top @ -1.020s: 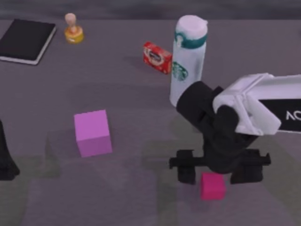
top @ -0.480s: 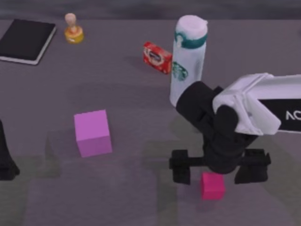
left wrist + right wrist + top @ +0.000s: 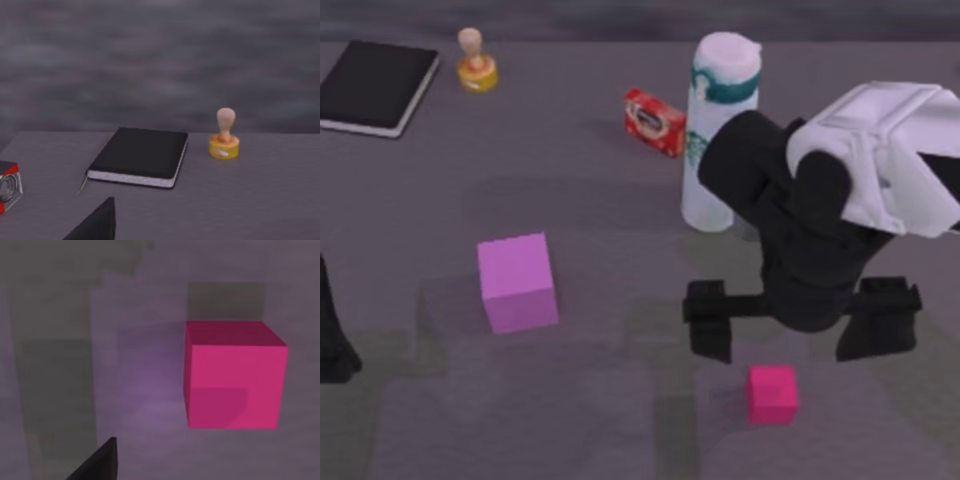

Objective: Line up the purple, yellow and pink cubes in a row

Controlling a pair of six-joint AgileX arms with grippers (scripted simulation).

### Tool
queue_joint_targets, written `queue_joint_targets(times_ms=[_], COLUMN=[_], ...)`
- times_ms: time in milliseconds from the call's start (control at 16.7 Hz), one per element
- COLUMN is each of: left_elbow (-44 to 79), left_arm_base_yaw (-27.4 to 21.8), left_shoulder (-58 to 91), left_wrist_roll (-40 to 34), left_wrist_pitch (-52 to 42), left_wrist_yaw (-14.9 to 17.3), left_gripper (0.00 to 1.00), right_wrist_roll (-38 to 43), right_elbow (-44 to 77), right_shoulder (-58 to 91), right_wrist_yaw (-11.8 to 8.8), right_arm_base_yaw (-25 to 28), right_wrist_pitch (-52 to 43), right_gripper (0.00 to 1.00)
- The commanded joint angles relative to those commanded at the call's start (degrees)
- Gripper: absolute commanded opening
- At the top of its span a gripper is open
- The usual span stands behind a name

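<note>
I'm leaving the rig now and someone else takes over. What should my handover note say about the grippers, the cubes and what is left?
Right gripper: open, empty, hanging above the table just behind the pink cube.
Left arm: parked at the table's left edge.
Purple cube: left of centre, far from the pink one.
Yellow cube: not visible in any view.
Done: the pink cube lies free on the table.
Left: find the yellow cube, then bring all three cubes into one row.
</note>
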Motion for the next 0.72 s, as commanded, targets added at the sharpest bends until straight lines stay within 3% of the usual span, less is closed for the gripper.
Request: queue_joint_targets(times_ms=[420, 720], left_elbow=[0.0, 0.0], left_arm_base_yaw=[0.0, 0.0], left_shoulder=[0.0, 0.0], left_wrist_roll=[0.0, 0.0], left_wrist_pitch=[0.0, 0.0], left_wrist_yaw=[0.0, 0.0], left_gripper=[1.00, 1.00], right_wrist_roll=[-1.3, -8.6], right_elbow=[2.4, 18.0], right_shoulder=[1.8, 13.3], right_wrist_yaw=[0.0, -0.4], right_arm_base_yaw=[-1.5, -9.8], right_wrist_pitch=[-1.4, -7.1], right_gripper=[1.00, 1.00])
